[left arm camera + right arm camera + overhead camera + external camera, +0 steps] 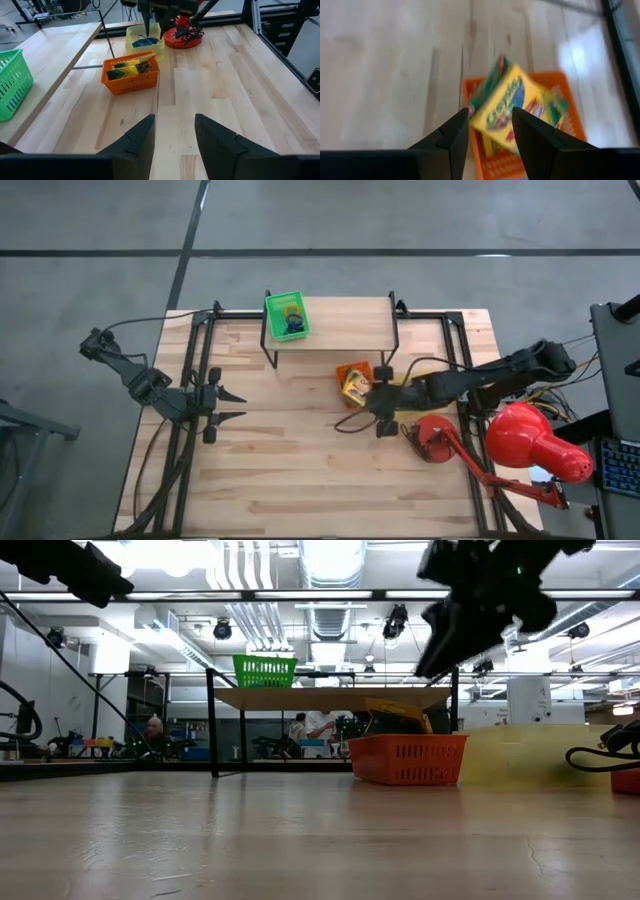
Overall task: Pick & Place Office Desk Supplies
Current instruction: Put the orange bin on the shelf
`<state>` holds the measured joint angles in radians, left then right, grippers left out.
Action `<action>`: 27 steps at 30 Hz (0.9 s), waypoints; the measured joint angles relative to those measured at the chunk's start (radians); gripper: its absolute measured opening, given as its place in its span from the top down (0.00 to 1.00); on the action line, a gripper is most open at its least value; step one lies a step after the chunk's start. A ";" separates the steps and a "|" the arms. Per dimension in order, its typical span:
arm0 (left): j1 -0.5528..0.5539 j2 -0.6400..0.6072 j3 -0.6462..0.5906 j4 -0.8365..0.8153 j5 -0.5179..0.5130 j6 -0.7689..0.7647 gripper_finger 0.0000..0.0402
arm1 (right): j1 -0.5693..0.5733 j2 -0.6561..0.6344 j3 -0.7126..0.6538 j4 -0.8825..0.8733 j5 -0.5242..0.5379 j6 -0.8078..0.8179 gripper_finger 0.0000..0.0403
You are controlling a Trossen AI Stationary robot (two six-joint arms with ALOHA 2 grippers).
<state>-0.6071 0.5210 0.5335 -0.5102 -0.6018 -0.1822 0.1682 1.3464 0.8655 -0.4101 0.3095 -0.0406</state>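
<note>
An orange tray (pixel 352 378) stands mid-table and holds a yellow printed box (pixel 506 112), which lies tilted in it among other boxes (pixel 131 69). Beside it a yellow tray (pixel 145 44) holds blue rubber bands (pixel 144 41). My right gripper (pixel 490 116) hangs open above the two trays (pixel 372 402), slanting down toward the orange one, with nothing between its fingers. My left gripper (pixel 174 134) waits open near the table's left edge (pixel 236 406), well clear of the trays.
A green tray (pixel 287 316) with blue items sits on a raised wooden shelf (pixel 340 320) at the far side. A red desk lamp (pixel 535 442) with its round base (pixel 432 438) and cables stands at the right. Bare wood lies between the two arms.
</note>
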 joint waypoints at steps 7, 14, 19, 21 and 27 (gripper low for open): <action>0.000 0.000 0.000 -0.005 0.000 0.000 0.65 | 0.001 0.013 -0.069 0.008 -0.022 0.073 0.65; 0.000 0.000 0.000 -0.008 0.000 0.000 0.65 | 0.000 0.057 -0.074 0.008 -0.022 0.076 0.61; 0.000 0.000 0.000 -0.011 0.000 0.000 0.65 | -0.003 0.099 -0.075 0.003 -0.021 0.067 0.60; 0.000 0.000 0.000 -0.011 0.000 0.000 0.65 | -0.003 0.114 -0.075 0.003 -0.019 0.064 0.60; 0.000 0.000 0.000 -0.011 0.000 0.000 0.65 | -0.010 0.145 -0.075 0.004 -0.011 0.064 0.60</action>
<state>-0.6075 0.5213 0.5335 -0.5215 -0.6019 -0.1820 0.1579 1.4915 0.7906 -0.4061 0.2985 0.0230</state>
